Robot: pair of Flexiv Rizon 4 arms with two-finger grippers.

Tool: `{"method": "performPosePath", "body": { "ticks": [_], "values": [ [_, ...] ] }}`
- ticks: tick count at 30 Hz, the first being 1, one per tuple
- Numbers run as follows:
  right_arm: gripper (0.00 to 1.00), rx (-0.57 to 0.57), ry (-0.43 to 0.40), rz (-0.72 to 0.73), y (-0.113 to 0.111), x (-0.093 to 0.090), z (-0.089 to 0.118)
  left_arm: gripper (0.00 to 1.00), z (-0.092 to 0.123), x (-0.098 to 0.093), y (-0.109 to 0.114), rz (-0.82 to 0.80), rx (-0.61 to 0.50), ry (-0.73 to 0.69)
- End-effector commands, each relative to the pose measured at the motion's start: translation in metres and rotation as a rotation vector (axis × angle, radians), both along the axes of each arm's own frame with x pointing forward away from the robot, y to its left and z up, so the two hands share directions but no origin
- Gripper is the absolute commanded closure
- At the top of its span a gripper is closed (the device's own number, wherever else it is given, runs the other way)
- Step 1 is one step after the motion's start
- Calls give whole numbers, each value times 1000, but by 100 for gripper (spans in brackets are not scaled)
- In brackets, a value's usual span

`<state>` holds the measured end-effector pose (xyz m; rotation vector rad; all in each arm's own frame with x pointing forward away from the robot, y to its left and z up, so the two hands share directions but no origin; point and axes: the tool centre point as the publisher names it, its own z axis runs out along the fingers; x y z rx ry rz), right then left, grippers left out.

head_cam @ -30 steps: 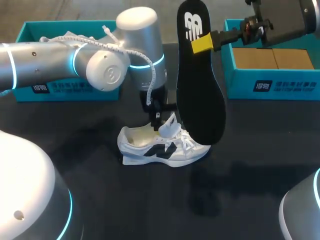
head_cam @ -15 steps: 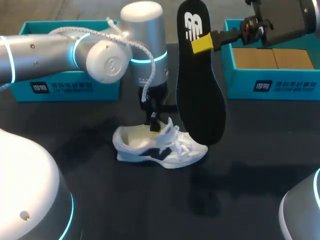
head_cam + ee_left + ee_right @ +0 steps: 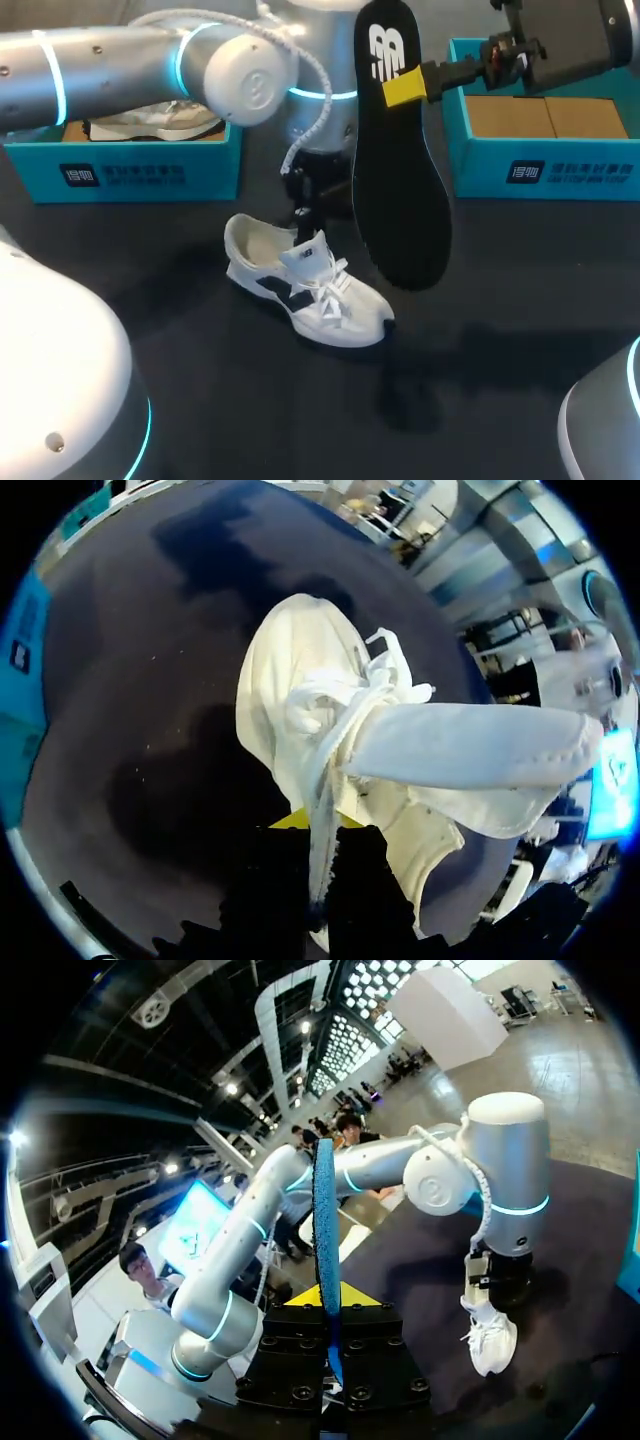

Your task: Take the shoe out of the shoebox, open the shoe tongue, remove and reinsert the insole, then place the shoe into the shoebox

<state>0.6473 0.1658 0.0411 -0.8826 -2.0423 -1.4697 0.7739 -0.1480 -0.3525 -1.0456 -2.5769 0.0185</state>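
A white sneaker (image 3: 310,285) with dark side marks lies on the black table, its toe toward the front right. My left gripper (image 3: 305,215) stands at a slight tilt above its opening, shut on the tongue (image 3: 470,750), which it holds pulled up; a thin white strip runs between its jaws (image 3: 325,880). Up in the air, my right gripper (image 3: 405,88) is shut on the black insole (image 3: 400,170), which hangs down with its toe end just to the right of the sneaker. The right wrist view shows the insole (image 3: 325,1220) edge-on in the right gripper (image 3: 330,1310), with the sneaker (image 3: 490,1340) below.
A teal shoebox (image 3: 150,170) at the back left holds a second, pale shoe (image 3: 150,120). Another teal box (image 3: 545,170) with a brown cardboard floor stands at the back right. Bare black table lies in front of the sneaker.
My left arm has swung back and to the right, uncovering the left box. The sneaker has turned with it, toe now pointing front right. The right arm and insole have not moved.
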Motion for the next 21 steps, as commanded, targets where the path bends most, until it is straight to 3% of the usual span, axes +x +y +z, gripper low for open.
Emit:
{"method": "performPosePath", "body": {
  "ticks": [1, 9, 21],
  "values": [
    [100, -2, 2, 1, 3, 2, 0, 100, 2, 5, -11, -325, 107, 81],
    [100, -2, 2, 1, 3, 2, 0, 100, 3, 6, -18, -520, 83, 46],
    [100, -2, 2, 1, 3, 2, 0, 100, 2, 5, -39, -615, 74, 14]
  ]
}}
